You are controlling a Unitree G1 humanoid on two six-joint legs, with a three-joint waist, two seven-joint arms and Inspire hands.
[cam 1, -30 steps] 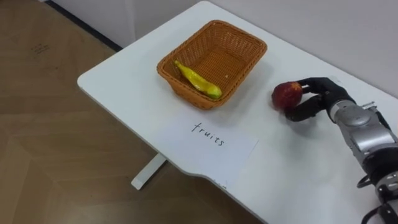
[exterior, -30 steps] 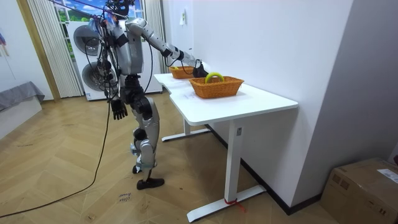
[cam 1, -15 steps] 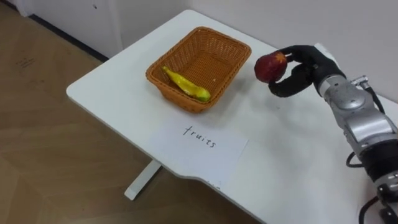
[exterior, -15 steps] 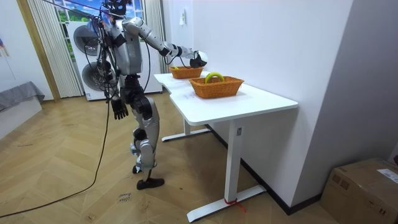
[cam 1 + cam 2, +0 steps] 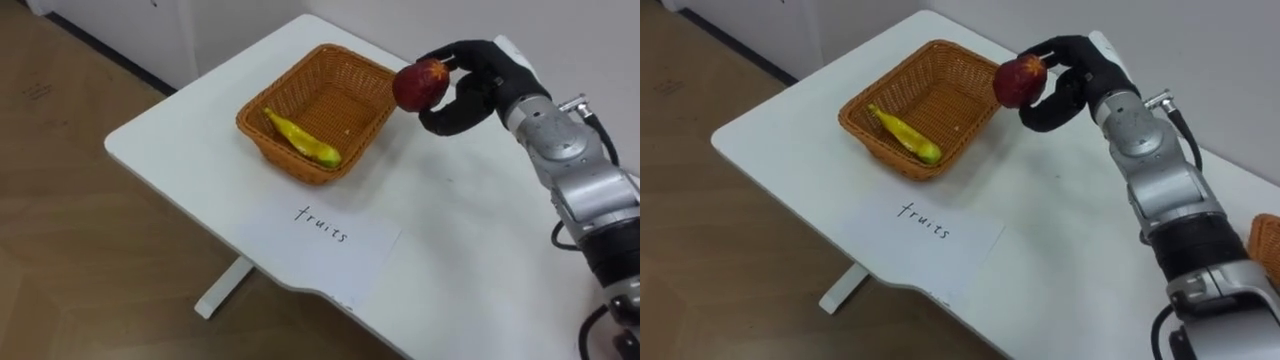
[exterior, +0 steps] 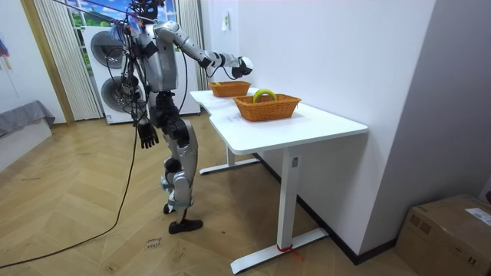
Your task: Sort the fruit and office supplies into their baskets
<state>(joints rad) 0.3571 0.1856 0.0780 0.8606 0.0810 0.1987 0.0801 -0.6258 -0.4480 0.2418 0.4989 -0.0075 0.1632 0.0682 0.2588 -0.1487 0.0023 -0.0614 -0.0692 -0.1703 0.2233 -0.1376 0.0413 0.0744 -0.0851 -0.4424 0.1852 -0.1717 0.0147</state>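
Red round apple [image 5: 421, 84] is pinched by the black fingers [image 5: 446, 120] of the right hand [image 5: 478, 82], which curl round it from above and below, palm turned toward the basket. It sits on the left side of the fingers, the side facing its goal, and is lifted clear of the white worktop [image 5: 470, 250]. Just past it stands the rectangular woven wicker basket [image 5: 296, 168], near the worktop's left end; the apple hangs by the rim corner closest to the hand, though whether it is already over the opening I cannot tell. A yellow banana [image 5: 303, 141] lies slantwise inside. A white paper label [image 5: 322, 226] lies between the basket and the worktop's near edge. Likely the hand needs to carry leftward before releasing. The left hand [image 6: 146, 136] hangs by the thigh.
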